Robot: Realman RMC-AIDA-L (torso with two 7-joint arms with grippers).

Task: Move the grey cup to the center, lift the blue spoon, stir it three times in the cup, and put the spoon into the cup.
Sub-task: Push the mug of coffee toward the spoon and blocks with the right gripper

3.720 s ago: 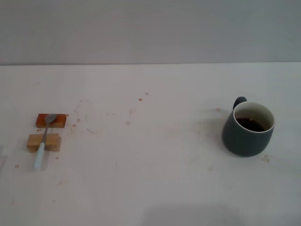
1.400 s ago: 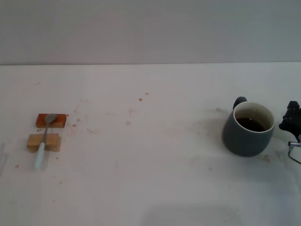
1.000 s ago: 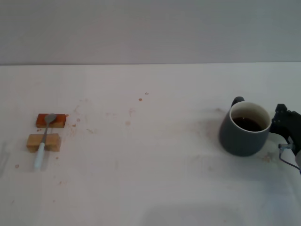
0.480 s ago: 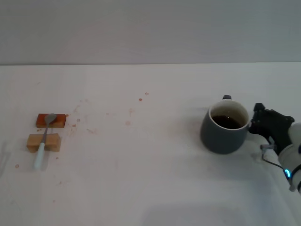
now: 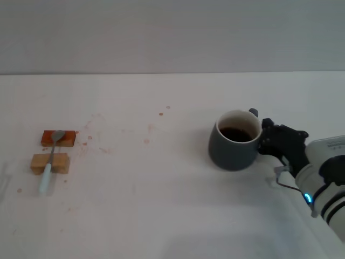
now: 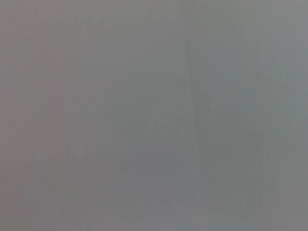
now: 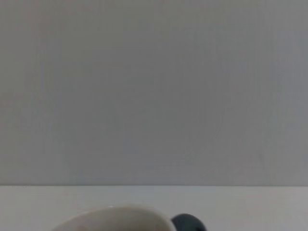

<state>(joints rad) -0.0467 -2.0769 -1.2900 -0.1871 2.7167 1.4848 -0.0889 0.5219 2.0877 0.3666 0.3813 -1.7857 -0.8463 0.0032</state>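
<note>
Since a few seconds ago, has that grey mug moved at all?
Yes. The grey cup slid toward the robot's left, closer to the wooden blocks, with the right gripper against it.

White right arm point(image 5: 330, 189), black fingers point(image 5: 277, 141), thin cable, small blue light

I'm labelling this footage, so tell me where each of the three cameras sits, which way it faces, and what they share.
Head view: on the robot's head, facing forward and down at the table; shows the right gripper against the grey cup, with the blue spoon far left.
Left wrist view: on the left wrist, facing a blank grey surface; no body visible.
Right wrist view: on the right wrist, level over the cup toward the wall; no fingers.
Shared: the cup, in head and right wrist.
</note>
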